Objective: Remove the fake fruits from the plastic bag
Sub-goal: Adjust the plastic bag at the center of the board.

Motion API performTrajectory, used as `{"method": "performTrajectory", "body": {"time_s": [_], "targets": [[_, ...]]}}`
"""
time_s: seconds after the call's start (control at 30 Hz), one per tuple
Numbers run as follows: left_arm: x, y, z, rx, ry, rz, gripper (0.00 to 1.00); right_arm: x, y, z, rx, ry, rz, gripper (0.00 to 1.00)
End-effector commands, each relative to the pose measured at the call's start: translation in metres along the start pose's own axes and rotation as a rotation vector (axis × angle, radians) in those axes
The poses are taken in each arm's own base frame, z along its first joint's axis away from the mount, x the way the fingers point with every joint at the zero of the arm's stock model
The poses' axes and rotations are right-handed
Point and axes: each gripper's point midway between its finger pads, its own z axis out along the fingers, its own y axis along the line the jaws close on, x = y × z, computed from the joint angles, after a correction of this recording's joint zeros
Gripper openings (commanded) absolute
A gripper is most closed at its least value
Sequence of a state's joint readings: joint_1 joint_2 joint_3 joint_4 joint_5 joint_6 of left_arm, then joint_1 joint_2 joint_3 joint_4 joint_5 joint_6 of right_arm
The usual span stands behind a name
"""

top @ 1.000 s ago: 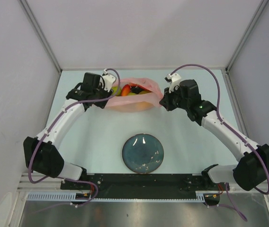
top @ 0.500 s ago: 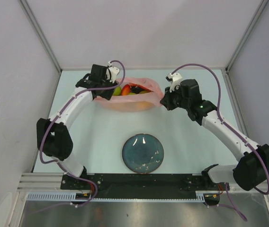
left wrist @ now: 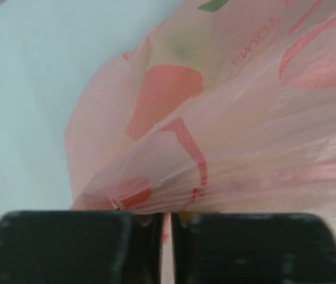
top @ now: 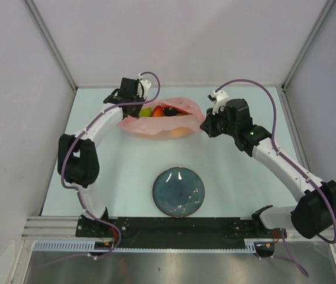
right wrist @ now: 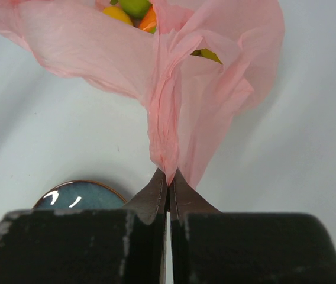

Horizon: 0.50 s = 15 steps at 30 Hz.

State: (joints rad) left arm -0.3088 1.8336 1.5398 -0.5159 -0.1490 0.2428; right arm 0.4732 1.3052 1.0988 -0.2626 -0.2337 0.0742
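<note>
Operator: Plastic of what sort, that bag?

Observer: Thin, translucent pink film, crinkled all over. The plastic bag [top: 156, 125] lies slumped on the pale table [top: 120, 160], spanning from one hand to the other, its mouth gaping upward.

Operator: And the hands?

Observer: The right gripper [right wrist: 168, 176] is clamped on a gathered, pleated twist of film that rises straight from its fingertips. The left gripper [left wrist: 167, 214] has its black fingers drawn to a narrow slit with pink film caught between them, so it pinches the bag's opposite edge.

Operator: Where are the fruits?

Observer: Inside the bag. From above, the fake fruits [top: 165, 110] show through the open mouth as small glossy lumps between the two grippers: red, green, dark and yellow.

Operator: Do the wrist cameras add anything?

Observer: The right wrist view catches rounded green, yellow and orange pieces just past the fold ahead of its fingers. The left wrist view shows red printed shapes and lettering on the film, which the overhead view cannot resolve. I can make out no fruit plainly there.

Operator: What blocks the sight?

Observer: Folds of film hide most of the fruit from both wrists. From above, the left gripper's body covers the bag's corner beneath it.

Operator: Anything else around?

Observer: A round plate [top: 178, 192], dark blue-grey and shiny, lies nearer the robot's base than both hands, apart from the bag.
</note>
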Motion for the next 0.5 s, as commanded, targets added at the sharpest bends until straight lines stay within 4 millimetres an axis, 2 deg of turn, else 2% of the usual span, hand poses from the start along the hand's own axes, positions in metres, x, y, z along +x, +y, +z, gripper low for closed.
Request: {"method": "performTrajectory", "body": {"time_s": [0.0,0.03,0.07,0.13,0.17,0.23,0.33,0.37,0.4,0.47], "targets": [[-0.054,0.018,-0.028,0.038,-0.180,-0.021,0.00,-0.023,-0.003,-0.002,0.017,-0.073,-0.019,0.00],[-0.058,0.027,-0.037,0.043,-0.208,-0.035,0.00,-0.026,-0.004,0.000,0.019,-0.076,-0.020,0.00],[-0.060,0.028,-0.041,0.063,-0.225,-0.036,0.00,-0.035,-0.003,0.000,0.018,-0.092,-0.026,0.00],[-0.064,0.034,-0.050,0.093,-0.264,-0.048,0.00,-0.039,-0.005,0.007,0.019,-0.091,-0.030,0.00],[-0.070,0.036,-0.060,0.104,-0.295,-0.048,0.00,-0.050,-0.003,0.007,0.016,-0.112,-0.037,0.00],[-0.076,0.038,-0.072,0.143,-0.340,-0.043,0.00,-0.055,-0.006,0.015,0.024,-0.113,-0.047,0.00],[-0.087,0.038,-0.094,0.177,-0.387,-0.015,0.00,-0.076,-0.008,0.022,0.033,-0.145,-0.062,0.00],[-0.095,0.042,-0.102,0.173,-0.410,-0.015,0.00,-0.074,-0.012,0.032,0.039,-0.131,-0.058,0.00],[-0.099,0.043,-0.108,0.179,-0.426,-0.020,0.00,-0.093,-0.012,0.032,0.043,-0.168,-0.063,0.00],[-0.110,0.053,-0.120,0.170,-0.467,-0.033,0.00,-0.102,-0.018,0.050,0.047,-0.166,-0.062,0.00]]}}
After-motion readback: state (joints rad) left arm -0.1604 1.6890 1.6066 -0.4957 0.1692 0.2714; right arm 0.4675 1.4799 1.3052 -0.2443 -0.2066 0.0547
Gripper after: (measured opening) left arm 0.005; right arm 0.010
